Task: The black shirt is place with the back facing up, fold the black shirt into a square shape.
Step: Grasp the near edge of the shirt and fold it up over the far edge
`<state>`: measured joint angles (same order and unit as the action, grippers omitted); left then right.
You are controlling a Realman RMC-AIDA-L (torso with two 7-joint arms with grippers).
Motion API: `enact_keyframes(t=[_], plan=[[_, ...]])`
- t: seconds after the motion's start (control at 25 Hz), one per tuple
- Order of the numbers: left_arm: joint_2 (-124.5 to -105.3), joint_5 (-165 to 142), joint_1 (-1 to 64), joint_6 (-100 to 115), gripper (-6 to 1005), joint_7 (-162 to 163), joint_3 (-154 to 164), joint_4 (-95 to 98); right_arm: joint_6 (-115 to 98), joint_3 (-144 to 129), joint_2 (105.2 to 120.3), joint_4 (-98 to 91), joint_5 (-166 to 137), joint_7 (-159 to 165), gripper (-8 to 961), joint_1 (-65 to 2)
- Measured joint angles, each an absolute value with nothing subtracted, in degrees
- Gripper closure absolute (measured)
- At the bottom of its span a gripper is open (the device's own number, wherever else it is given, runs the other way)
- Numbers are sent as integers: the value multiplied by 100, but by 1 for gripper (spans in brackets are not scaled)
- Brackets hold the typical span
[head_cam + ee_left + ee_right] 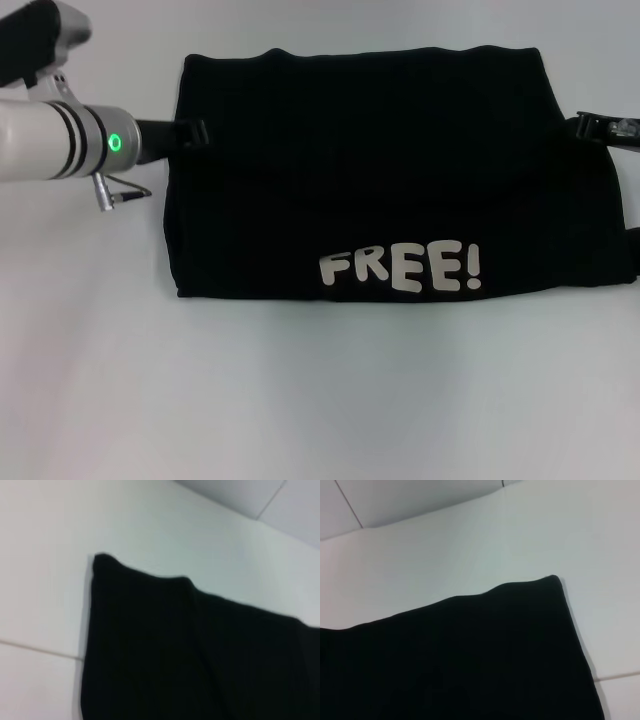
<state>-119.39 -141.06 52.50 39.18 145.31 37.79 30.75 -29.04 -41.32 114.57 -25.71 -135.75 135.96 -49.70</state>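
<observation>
Head view: large black soft-fabric shirt [400,170] lies mid-surface, folded to a wide rectangle. Left gripper [190,135] at nine o'clock, right gripper [605,130] at two o'clock flank its edges, probably for another fold; whether either grips cloth is unclear.

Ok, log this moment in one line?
shirt: folded, lettering up | left end effector: at shirt's left edge | right end effector: at right edge
</observation>
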Motion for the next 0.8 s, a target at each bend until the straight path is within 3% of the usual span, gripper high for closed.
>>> enact_keyframes(t=[0.8], plan=[[-12039, -14064, 5352, 3346, 934, 14491, 4299, 2875, -2371, -4476, 11514, -2384, -13602, 13544, 783, -5253]])
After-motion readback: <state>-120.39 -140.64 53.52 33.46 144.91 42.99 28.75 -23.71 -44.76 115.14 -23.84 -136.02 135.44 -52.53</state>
